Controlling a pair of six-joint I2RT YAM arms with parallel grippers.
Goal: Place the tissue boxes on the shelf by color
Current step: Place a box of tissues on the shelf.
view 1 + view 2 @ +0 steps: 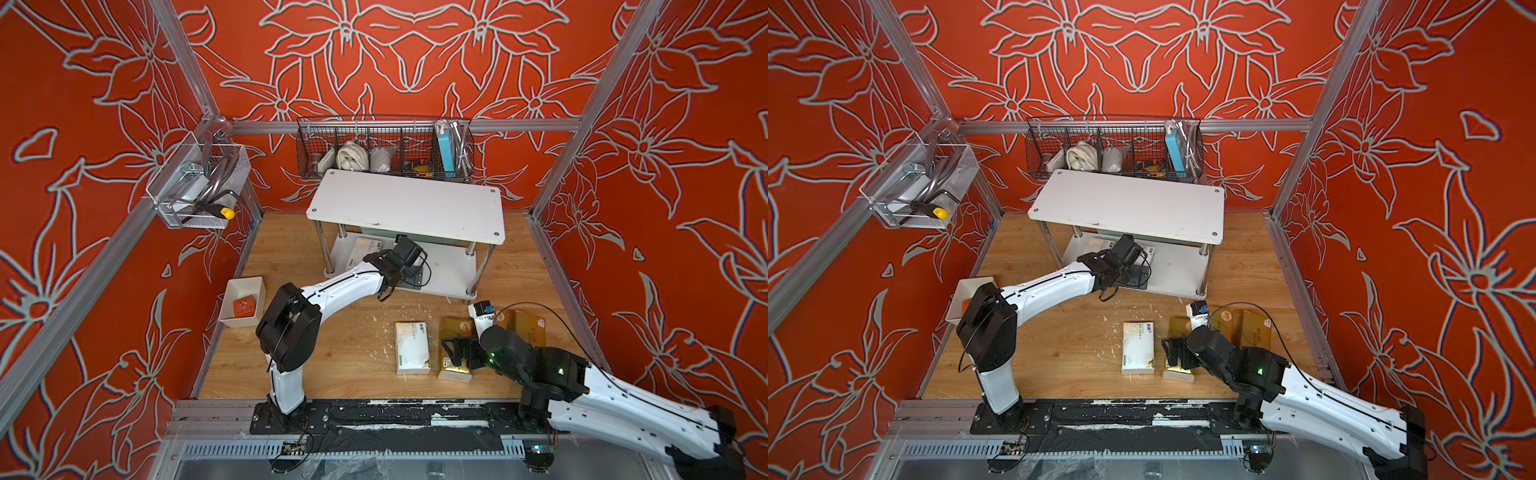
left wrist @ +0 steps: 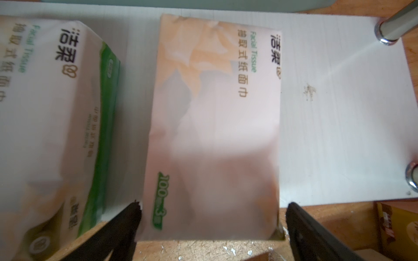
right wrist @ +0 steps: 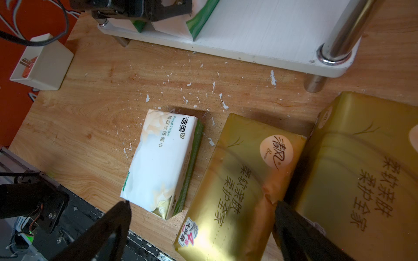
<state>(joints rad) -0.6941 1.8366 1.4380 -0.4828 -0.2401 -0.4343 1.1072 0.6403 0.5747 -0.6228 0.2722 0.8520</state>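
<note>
The white two-tier shelf (image 1: 407, 203) (image 1: 1129, 203) stands at the back of the wooden floor. Two white tissue boxes lie on its lower tier (image 2: 339, 113), one in the middle (image 2: 212, 126) and one beside it (image 2: 52, 113). My left gripper (image 2: 212, 217) (image 1: 415, 276) is open, a finger on either side of the middle pack's near end, which overhangs the tier's edge. A third white pack (image 1: 412, 347) (image 3: 162, 162) lies on the floor beside a gold one (image 1: 455, 328) (image 3: 244, 180). My right gripper (image 3: 203, 217) (image 1: 457, 353) hangs open over that gold pack. Two more gold packs (image 1: 530, 328) (image 3: 362, 169) lie to its right.
A white tray (image 1: 245, 301) holding an orange block sits by the left wall. A black wire basket (image 1: 384, 149) hangs behind the shelf and a clear bin (image 1: 195, 187) on the left wall. Chrome shelf legs (image 3: 339, 40) stand near the packs. White flecks litter the floor.
</note>
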